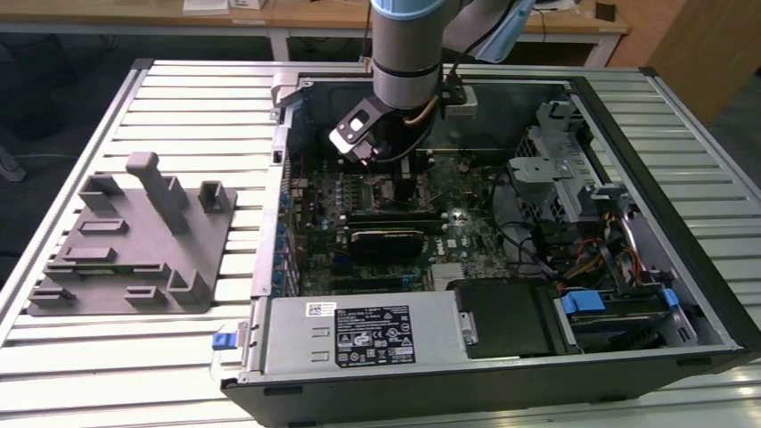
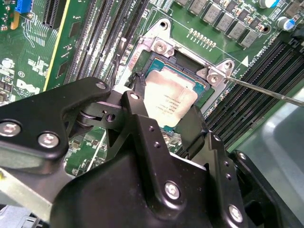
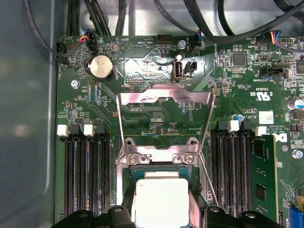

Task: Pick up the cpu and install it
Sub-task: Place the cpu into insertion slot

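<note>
Hovering at the open socket (image 3: 127, 175), we have the gripper (image 2: 166, 114) clamped on the cpu (image 3: 161, 202) by two opposite edges, silver top up, squared to the seat. The metal plate (image 3: 190, 95) stands swung back, presumably so nothing blocks its way in.

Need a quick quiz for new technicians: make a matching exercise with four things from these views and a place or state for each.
1. cpu
2. grey fixture
3. coin battery
4. load plate

A. on the slatted table, at the exterior view's left
B. swung open
C. held in the jaws above the socket
D. round, silver, on the motherboard

Pairs: 1-C, 2-A, 3-D, 4-B
</note>
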